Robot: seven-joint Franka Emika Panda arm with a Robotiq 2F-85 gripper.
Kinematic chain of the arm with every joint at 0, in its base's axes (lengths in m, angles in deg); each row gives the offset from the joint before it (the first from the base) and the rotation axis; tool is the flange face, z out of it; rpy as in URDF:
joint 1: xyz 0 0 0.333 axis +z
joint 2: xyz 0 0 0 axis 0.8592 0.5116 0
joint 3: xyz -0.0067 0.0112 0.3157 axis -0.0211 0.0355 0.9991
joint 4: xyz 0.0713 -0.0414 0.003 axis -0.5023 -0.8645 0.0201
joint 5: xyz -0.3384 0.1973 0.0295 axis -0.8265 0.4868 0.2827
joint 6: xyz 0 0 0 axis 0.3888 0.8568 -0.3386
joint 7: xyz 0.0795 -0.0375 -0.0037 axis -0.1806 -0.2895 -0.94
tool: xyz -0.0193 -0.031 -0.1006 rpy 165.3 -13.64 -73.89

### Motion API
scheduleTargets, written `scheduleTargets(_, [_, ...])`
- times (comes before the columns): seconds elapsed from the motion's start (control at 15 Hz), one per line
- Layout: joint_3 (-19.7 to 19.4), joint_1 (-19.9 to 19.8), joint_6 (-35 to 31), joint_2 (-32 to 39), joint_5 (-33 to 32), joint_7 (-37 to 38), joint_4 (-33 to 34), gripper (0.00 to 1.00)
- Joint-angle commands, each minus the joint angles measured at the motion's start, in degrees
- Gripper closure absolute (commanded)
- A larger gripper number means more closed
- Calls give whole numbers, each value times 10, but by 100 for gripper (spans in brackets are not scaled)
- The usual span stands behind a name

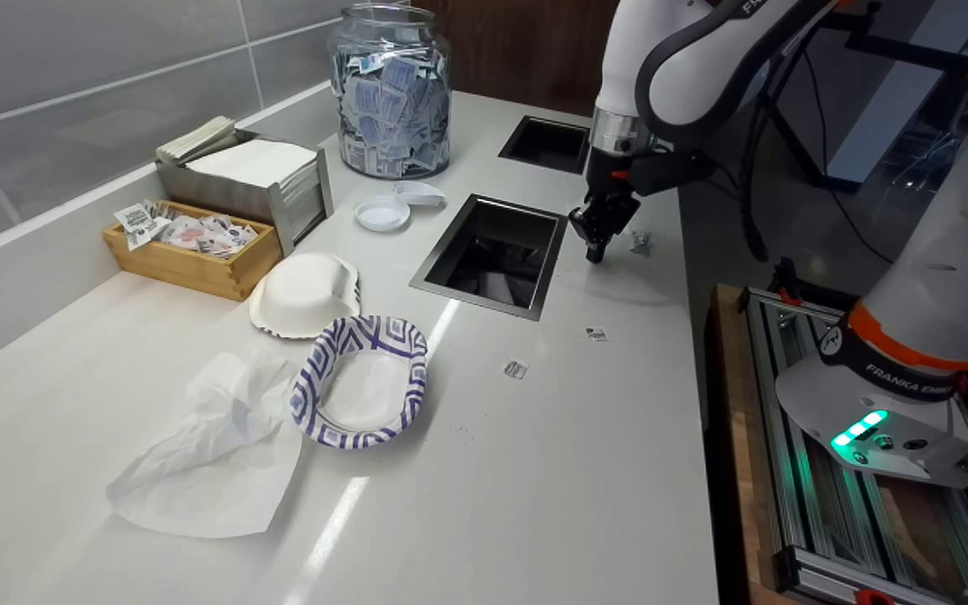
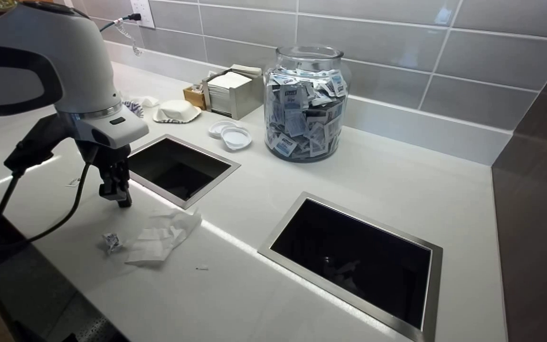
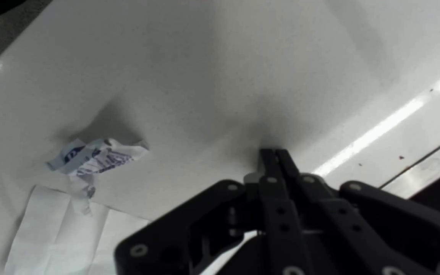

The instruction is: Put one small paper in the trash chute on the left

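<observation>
Two small printed papers lie flat on the white counter: a nearer paper (image 1: pixel 515 369) and another paper (image 1: pixel 597 334) closer to the counter edge. A crumpled small wrapper (image 3: pixel 97 156) lies apart from the gripper, and shows in both exterior views (image 1: pixel 640 242) (image 2: pixel 111 242). My gripper (image 1: pixel 594 255) points down beside a trash chute (image 1: pixel 477 302), with its tips at or just above the counter. In the wrist view the gripper (image 3: pixel 274 151) is shut, with nothing visible between its fingers. This chute (image 2: pixel 212 186) is the left one in an exterior view; a further chute (image 2: pixel 435 285) is on the right.
A folded white napkin (image 2: pixel 159 237) lies by the wrapper. Patterned paper bowl (image 1: pixel 313 416), upturned bowl (image 1: pixel 303 294), crumpled white sheet (image 1: pixel 215 470), white lids (image 1: pixel 381 215), wooden box (image 1: pixel 190 267), napkin holder (image 1: pixel 299 202) and glass jar (image 1: pixel 391 109) stand along the wall side.
</observation>
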Motion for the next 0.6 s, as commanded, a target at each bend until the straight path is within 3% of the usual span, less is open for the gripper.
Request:
scheduleTargets(0.0, [-1,2,-10,-25,-20,2,-11,98])
scheduleTargets(0.13, [2,3,-4,-45,-28,2,-6,100])
scheduleTargets(0.53, [23,7,0,-75,-45,2,51,90])
